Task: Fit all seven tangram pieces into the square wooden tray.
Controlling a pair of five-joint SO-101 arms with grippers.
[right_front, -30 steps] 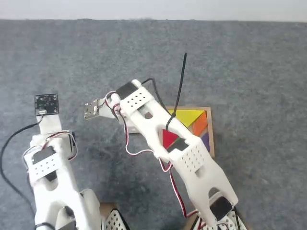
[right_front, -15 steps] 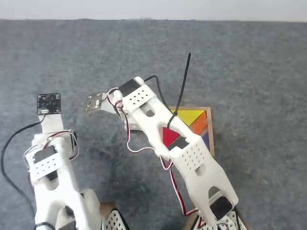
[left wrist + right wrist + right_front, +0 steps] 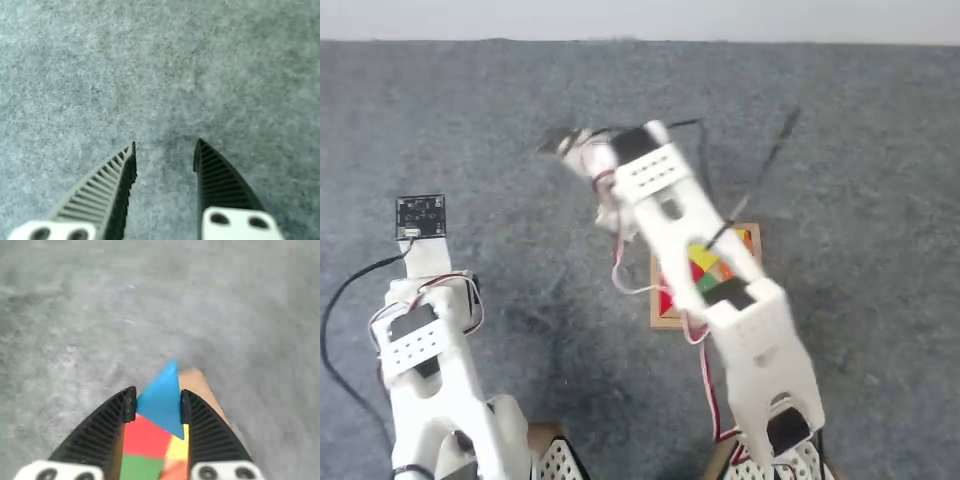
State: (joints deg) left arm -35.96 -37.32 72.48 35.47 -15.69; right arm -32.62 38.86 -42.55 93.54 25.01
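Observation:
In the right wrist view my right gripper (image 3: pixel 156 392) is shut on a blue triangle (image 3: pixel 161 400), held upright between the fingers. It hangs just above one corner of the square wooden tray (image 3: pixel 197 377). Red (image 3: pixel 147 437), yellow (image 3: pixel 176 449) and green (image 3: pixel 140 467) pieces lie in the tray below it. From above, the right arm (image 3: pixel 665 195) covers most of the tray (image 3: pixel 665 318); yellow (image 3: pixel 703 258) and red (image 3: pixel 667 300) pieces peek out. My left gripper (image 3: pixel 165 145) stands open over bare grey carpet, with nothing between its fingers.
Grey carpet (image 3: pixel 860 140) covers the whole table. The left arm (image 3: pixel 420 340) stands at the near left, well apart from the tray. A loose black cable (image 3: pixel 775 150) sticks out from the right arm over the far side.
The right arm has swung from the tray's left side toward the far end and rightward, now lying over the tray. The left arm has stayed put.

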